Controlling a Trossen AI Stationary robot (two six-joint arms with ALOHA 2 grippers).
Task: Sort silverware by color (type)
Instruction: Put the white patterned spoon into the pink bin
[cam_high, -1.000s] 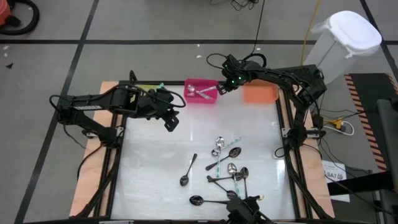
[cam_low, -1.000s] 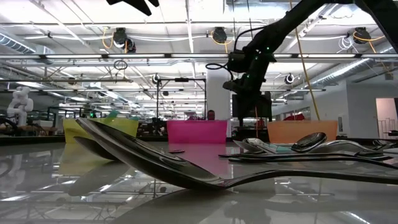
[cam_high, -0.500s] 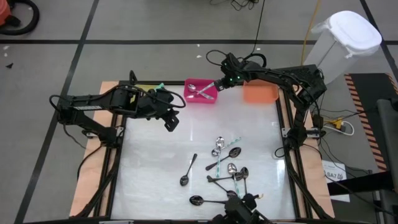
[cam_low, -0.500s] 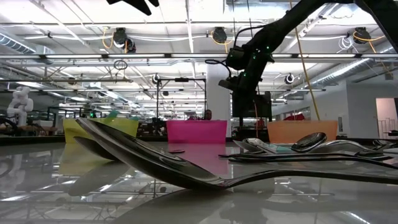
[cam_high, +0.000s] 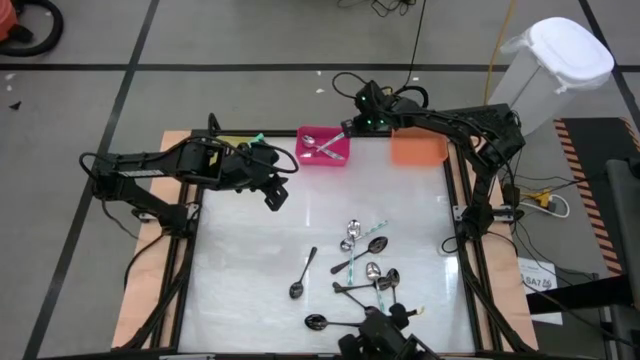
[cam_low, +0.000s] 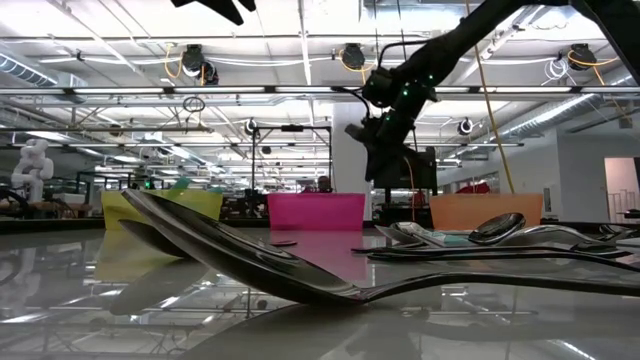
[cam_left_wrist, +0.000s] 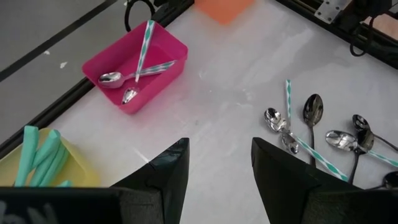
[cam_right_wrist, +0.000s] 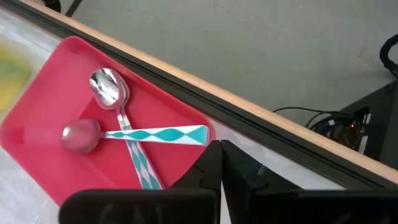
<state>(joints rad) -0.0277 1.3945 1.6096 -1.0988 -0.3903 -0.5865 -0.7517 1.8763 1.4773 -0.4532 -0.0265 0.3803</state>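
Several spoons of the silverware (cam_high: 366, 270) lie in a loose heap on the white table's near half, some all silver, some dark, some with teal patterned handles (cam_left_wrist: 311, 146). A dark spoon (cam_high: 303, 273) lies alone to their left. Two teal-handled spoons (cam_right_wrist: 127, 137) lie crossed in the pink bin (cam_high: 323, 146). My right gripper (cam_right_wrist: 221, 171) hangs shut and empty over that bin's right far corner (cam_high: 347, 127). My left gripper (cam_left_wrist: 219, 165) hovers open and empty over the table's left part (cam_high: 275, 196).
A yellow bin (cam_left_wrist: 84, 177) with teal pieces (cam_left_wrist: 37, 155) stands at the far left, partly under my left arm. An orange bin (cam_high: 418, 149) stands at the far right. A black frame borders the table. One spoon (cam_low: 250, 262) lies close to the low camera.
My right gripper has tipped up toward level and drawn slightly toward the far edge over the pink bin's right end, staying shut.
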